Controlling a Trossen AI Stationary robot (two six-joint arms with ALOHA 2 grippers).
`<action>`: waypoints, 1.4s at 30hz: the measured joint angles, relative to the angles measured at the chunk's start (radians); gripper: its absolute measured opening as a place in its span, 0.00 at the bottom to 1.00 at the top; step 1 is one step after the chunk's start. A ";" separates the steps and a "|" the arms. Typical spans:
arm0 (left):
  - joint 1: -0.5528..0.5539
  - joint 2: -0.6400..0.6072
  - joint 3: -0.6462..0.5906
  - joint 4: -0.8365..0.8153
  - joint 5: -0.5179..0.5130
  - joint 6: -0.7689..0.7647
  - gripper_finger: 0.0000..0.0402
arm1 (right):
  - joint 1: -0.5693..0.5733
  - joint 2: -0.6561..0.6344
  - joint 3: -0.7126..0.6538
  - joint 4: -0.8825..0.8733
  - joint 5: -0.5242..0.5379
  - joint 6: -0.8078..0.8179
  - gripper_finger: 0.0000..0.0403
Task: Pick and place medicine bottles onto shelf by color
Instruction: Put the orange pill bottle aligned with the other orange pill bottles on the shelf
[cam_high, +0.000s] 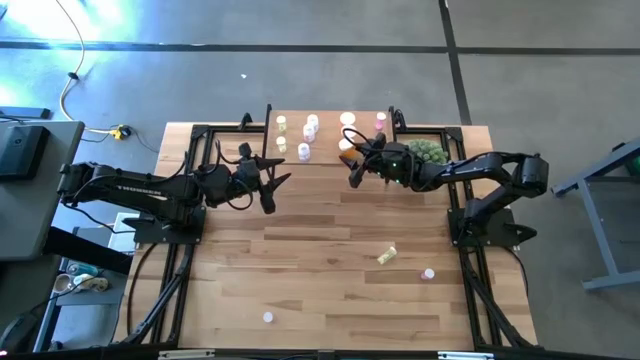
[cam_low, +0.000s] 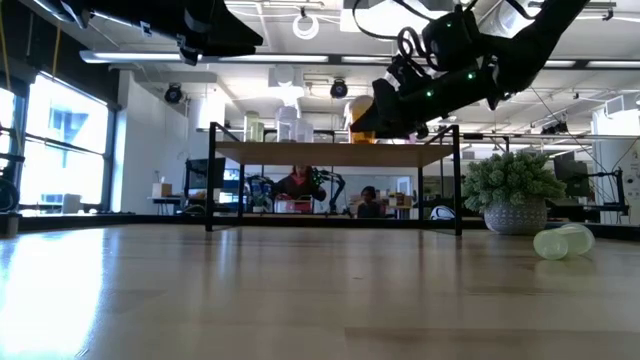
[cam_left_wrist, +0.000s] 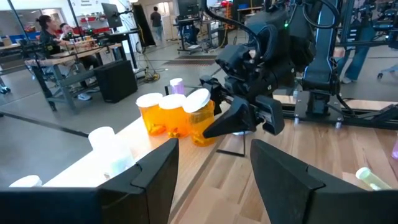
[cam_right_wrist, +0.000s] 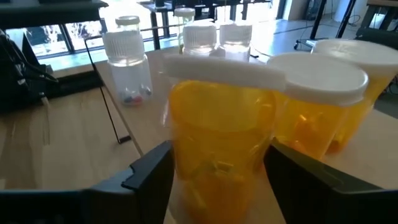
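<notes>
The shelf (cam_high: 325, 148) stands at the table's far middle and carries several medicine bottles: yellow-green (cam_high: 281, 122), white (cam_high: 310, 130), pink (cam_high: 380, 122) and orange (cam_high: 347, 148). My right gripper (cam_right_wrist: 217, 171) reaches level to the shelf's near edge, open. Its fingers stand on either side of an orange bottle (cam_right_wrist: 217, 130), which rests on its base beside two other orange ones (cam_left_wrist: 163, 115), its white cap (cam_left_wrist: 199, 99) slanted. My left gripper (cam_left_wrist: 214, 168) hovers open near the shelf's left end, with nothing between its fingers. My right gripper has its two fingers (cam_right_wrist: 152, 165) close against the side walls of the orange bottle, low on its body, coming level from the table's right-near side. I cannot tell whether they touch the walls. The bottle stands on the shelf top.
A spiky green plant in a white pot (cam_low: 515, 190) stands right of the shelf, under my right arm. On the table lie a yellow-green bottle (cam_high: 387, 255), a pink one (cam_high: 428, 273) and a white one (cam_high: 268, 317). People sit in the room beyond.
</notes>
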 joint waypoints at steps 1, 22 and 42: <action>0.000 0.000 0.000 0.000 0.000 0.000 0.47 | 0.000 0.000 0.000 -0.001 0.000 0.000 0.58; 0.000 0.000 0.000 -0.007 0.000 0.000 0.47 | 0.010 -0.079 0.001 -0.109 0.003 0.044 0.59; 0.000 0.000 0.000 -0.008 0.000 0.000 0.47 | 0.029 -0.158 0.002 -0.258 0.003 0.064 0.59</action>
